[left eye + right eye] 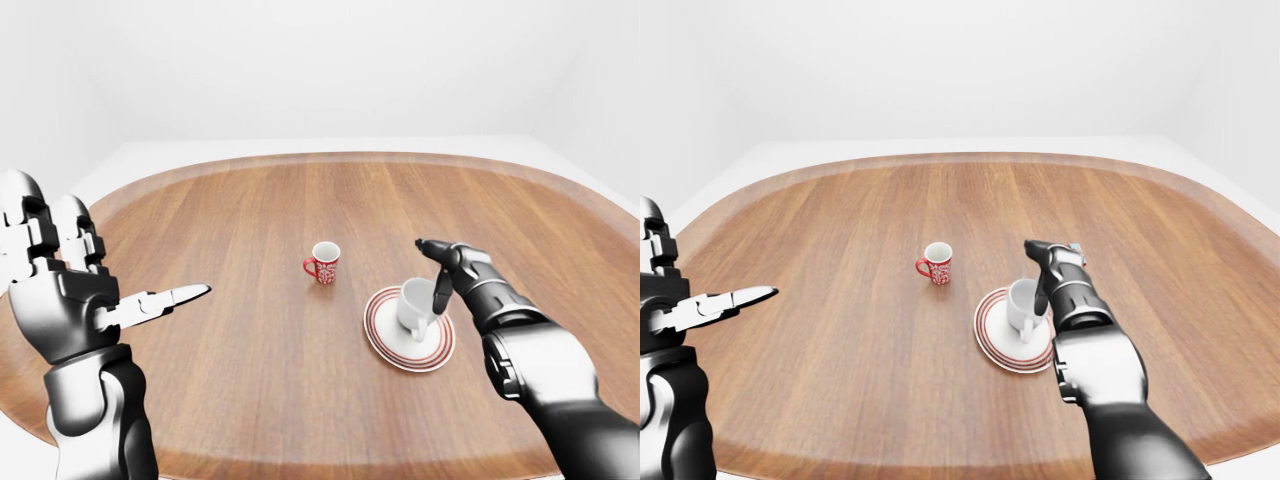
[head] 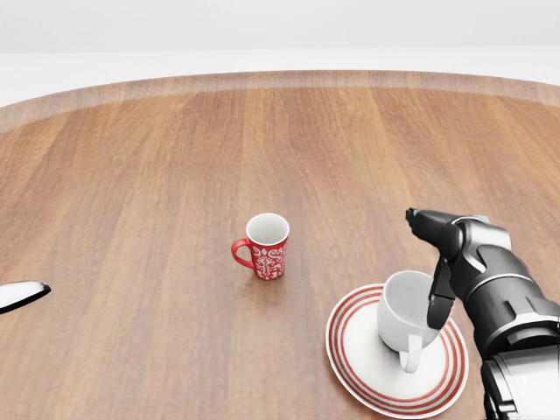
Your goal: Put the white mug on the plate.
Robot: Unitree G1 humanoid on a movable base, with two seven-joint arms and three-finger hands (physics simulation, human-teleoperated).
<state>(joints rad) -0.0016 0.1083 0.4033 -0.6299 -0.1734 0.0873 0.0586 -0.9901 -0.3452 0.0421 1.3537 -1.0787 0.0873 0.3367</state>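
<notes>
White mug (image 2: 404, 318) upright on plate (image 2: 354, 363); right hand (image 2: 439, 262) open, seemingly touching.

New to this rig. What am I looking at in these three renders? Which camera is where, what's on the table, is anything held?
These are simulator renders from a humanoid robot with two arms and three-finger hands. All three cameras sit on its head: the head view looks down at the table, while the left-eye and right-eye views are a wider pair showing both arms.

On the wooden table there is a white mug standing on a red-ringed plate, and a red patterned mug apart from them, to the left in the head view.

The right hand is beside the white mug with its fingers open, not gripping it. The left hand is raised at the left of the left-eye view, open and empty.
</notes>
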